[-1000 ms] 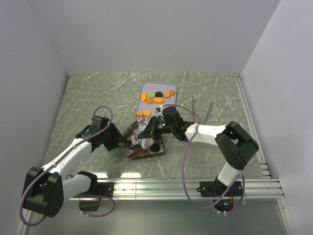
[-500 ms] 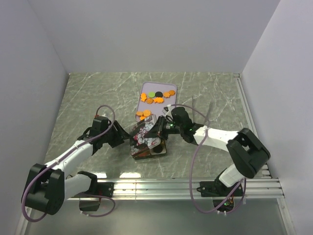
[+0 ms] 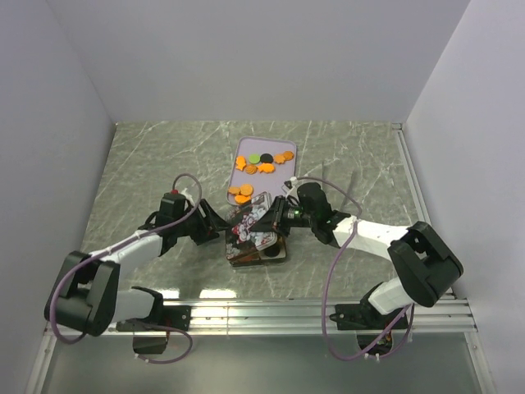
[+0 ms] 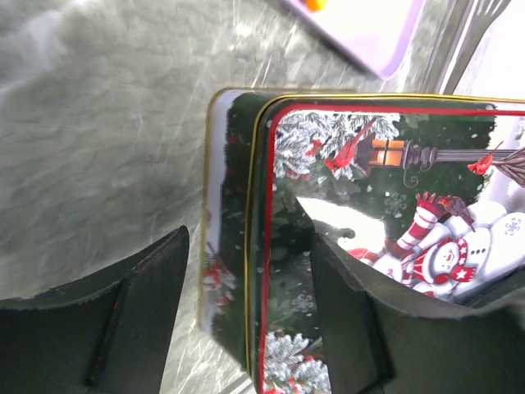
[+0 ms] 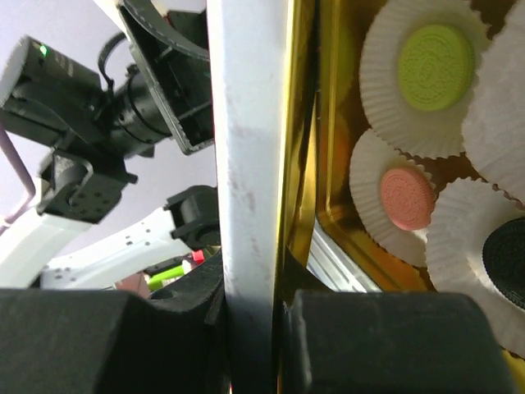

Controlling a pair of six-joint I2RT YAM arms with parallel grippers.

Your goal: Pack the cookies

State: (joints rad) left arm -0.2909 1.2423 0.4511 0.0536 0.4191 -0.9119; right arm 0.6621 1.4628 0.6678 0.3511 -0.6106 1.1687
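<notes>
A Christmas tin sits at the table's middle front. Its snowman lid leans tilted over it. My right gripper is shut on the lid's right rim. The right wrist view shows green, pink and black cookies in white paper cups inside the tin. My left gripper is open, its fingers straddling the tin's left wall and the lid's edge. More cookies, mostly orange, lie on a lavender tray.
The tray stands just behind the tin, and its corner shows in the left wrist view. A metal rail runs along the near edge and another down the right side. Grey walls enclose the marble table.
The tin and lid have shifted a little to the right and the lid leans lower over the tin. My left gripper has followed to the right, up to the tin's left edge.
</notes>
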